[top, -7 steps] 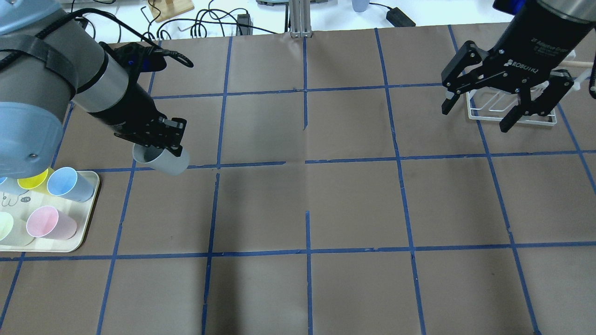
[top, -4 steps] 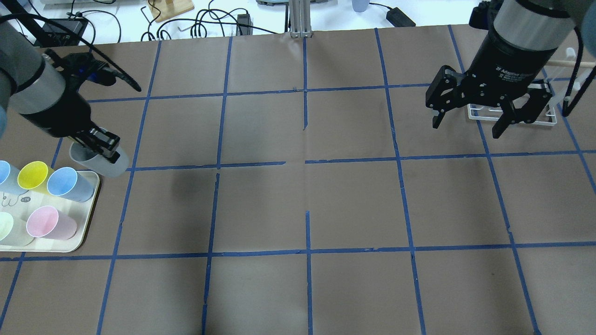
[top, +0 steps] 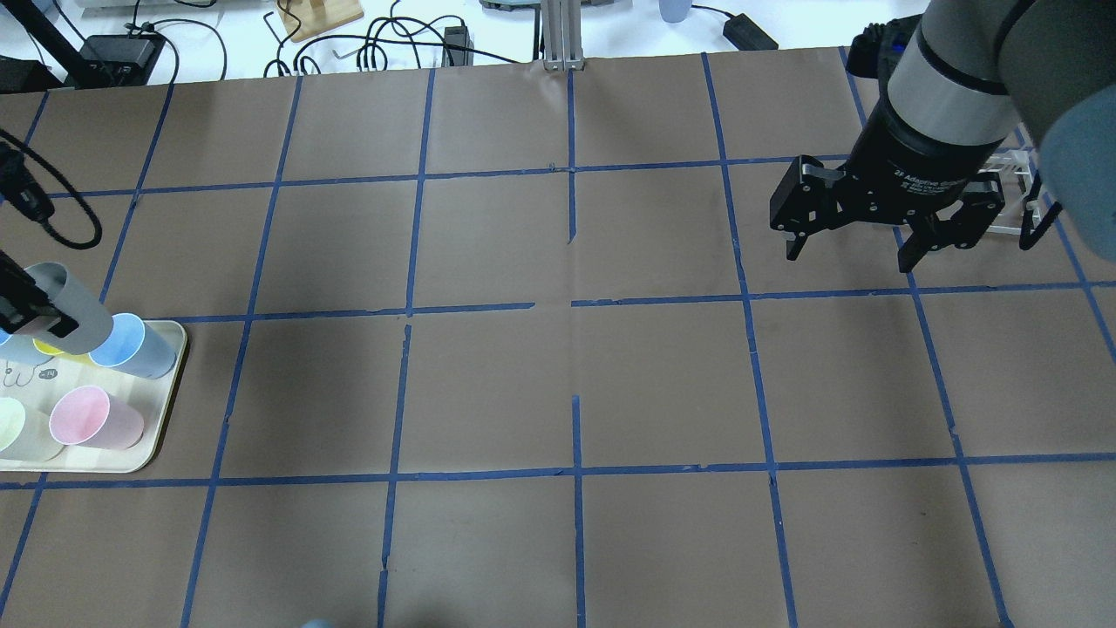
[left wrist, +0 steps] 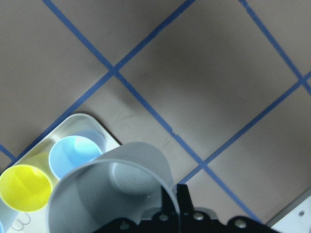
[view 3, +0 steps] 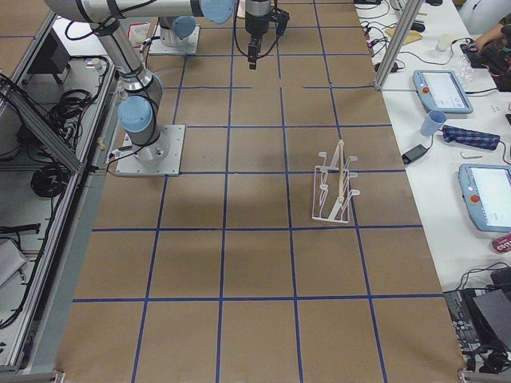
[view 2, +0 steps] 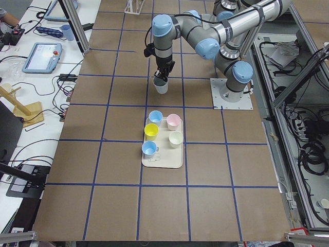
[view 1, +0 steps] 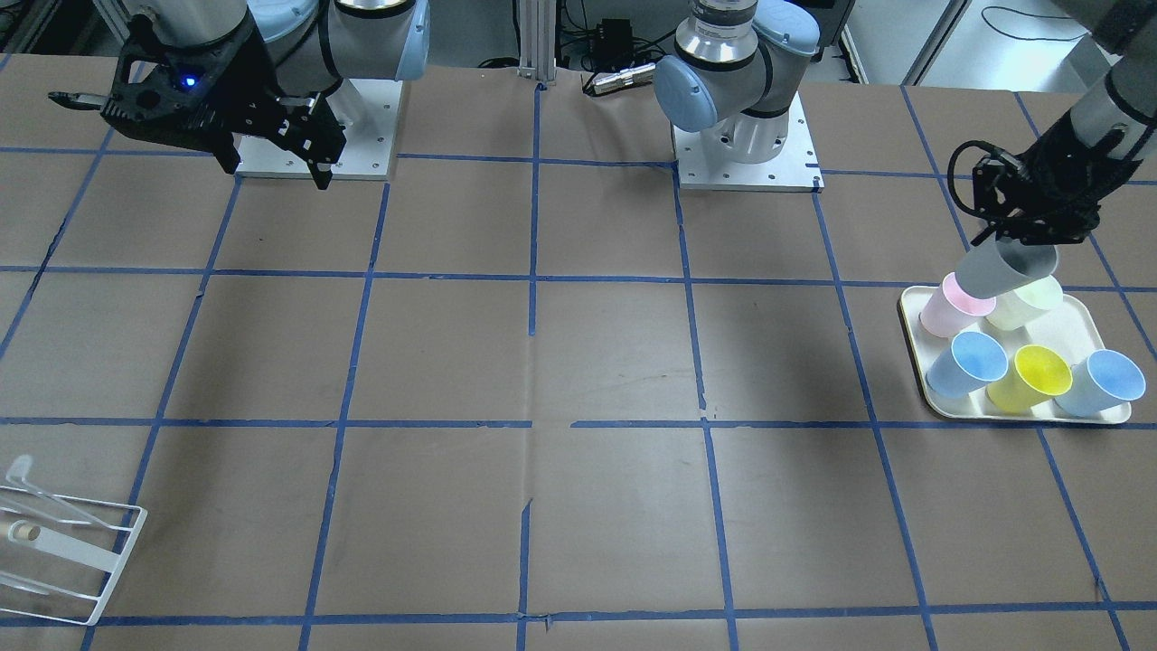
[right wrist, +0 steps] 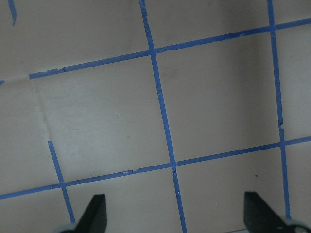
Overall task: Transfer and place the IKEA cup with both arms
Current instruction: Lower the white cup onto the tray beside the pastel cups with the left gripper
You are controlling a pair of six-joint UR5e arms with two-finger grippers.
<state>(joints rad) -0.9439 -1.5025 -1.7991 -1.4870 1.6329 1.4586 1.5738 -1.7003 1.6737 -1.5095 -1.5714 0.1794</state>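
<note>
Bench [top: 663, 384] covered in brown paper and ruled into squares by blue tape [top: 575, 436]. Both arm bases stand on metal plates [view 1: 795, 172] along the robot's side. An aluminium post [top: 562, 35] rises at the middle of the opposite edge, and beyond that edge a white side table [view 3: 471, 255] carries cables and tablets [view 3: 444, 89]. A cream tray [top: 170, 384] lies toward the robot's left end of the bench and holds upright cups: pink [top: 87, 417], yellow [view 1: 1030, 372], pale cream [view 1: 1030, 303] and two light blue ones [view 1: 972, 360]. A white wire rack [view 3: 335, 191] stands toward the right end, one row of squares in from the operators' edge. Tray and rack are well apart, with taped paper running unbroken between them. The left arm [view 1: 1107, 99] reaches out to the tray's end, and the left jaws are closed on the wall of the grey cup [view 1: 1003, 267], pinching its rim. The cup is held off the bench, tilted, with its mouth turned up toward the wrist. It hangs close to the tray's corner, by the yellow cup and a blue cup. Whether it hangs directly over the tray cannot be told, since the views disagree. The right arm [top: 950, 78] hangs above the squares away from the rack. The right jaws are spread wide and hold nothing, and only bare paper and tape show between the fingertips [right wrist: 95, 213].
</note>
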